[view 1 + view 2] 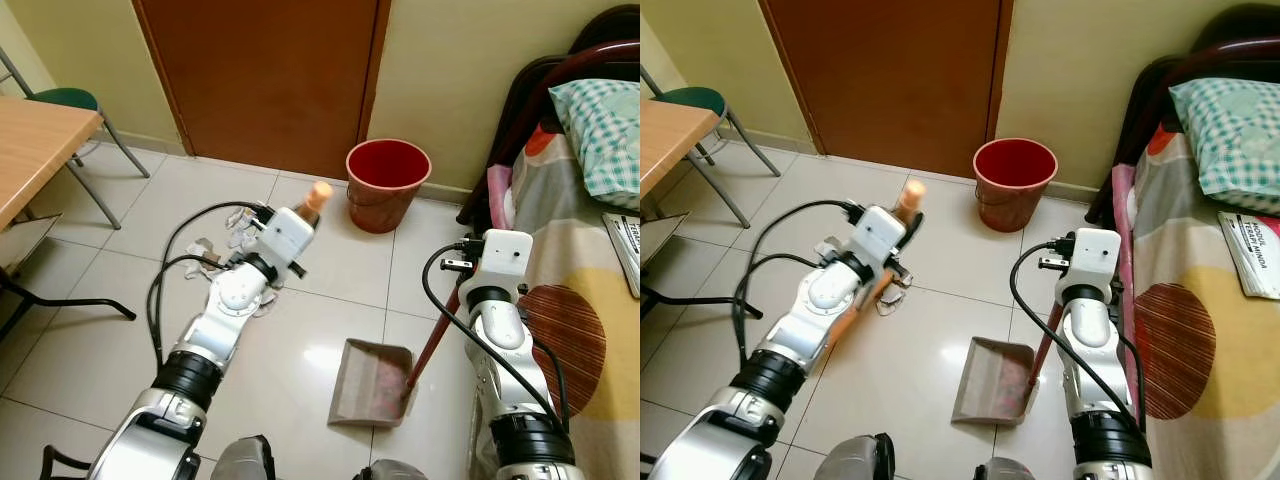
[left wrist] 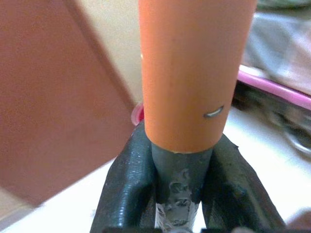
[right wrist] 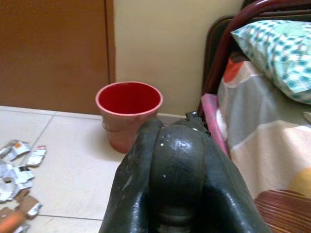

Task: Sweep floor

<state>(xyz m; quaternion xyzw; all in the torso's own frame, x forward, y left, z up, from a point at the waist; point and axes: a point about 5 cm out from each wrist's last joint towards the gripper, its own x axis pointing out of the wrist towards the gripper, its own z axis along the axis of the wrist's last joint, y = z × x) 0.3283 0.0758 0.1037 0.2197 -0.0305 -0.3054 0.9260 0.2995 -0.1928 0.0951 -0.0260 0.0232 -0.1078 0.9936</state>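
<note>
An orange broom handle (image 1: pixel 317 196) sticks up between the fingers of my left gripper (image 2: pixel 181 184), which is shut on it just ahead of the arm; the broom's head is hidden under that arm. Torn paper scraps (image 1: pixel 238 234) lie on the white tiles beside the left wrist, and several more scraps (image 3: pixel 17 165) lie left of the bin. My right gripper (image 3: pixel 177 179) is shut on the top of the dustpan's red stick (image 1: pixel 432 343). The grey dustpan (image 1: pixel 372 385) rests flat on the floor between my arms. A red bin (image 1: pixel 388 180) stands by the wall.
A bed (image 1: pixel 580 300) with a checked pillow (image 1: pixel 605 130) and a booklet (image 1: pixel 625 245) runs along the right. A brown door (image 1: pixel 260 70) is straight ahead. At the left stand a wooden table (image 1: pixel 30 150) and a green chair (image 1: pixel 65 100).
</note>
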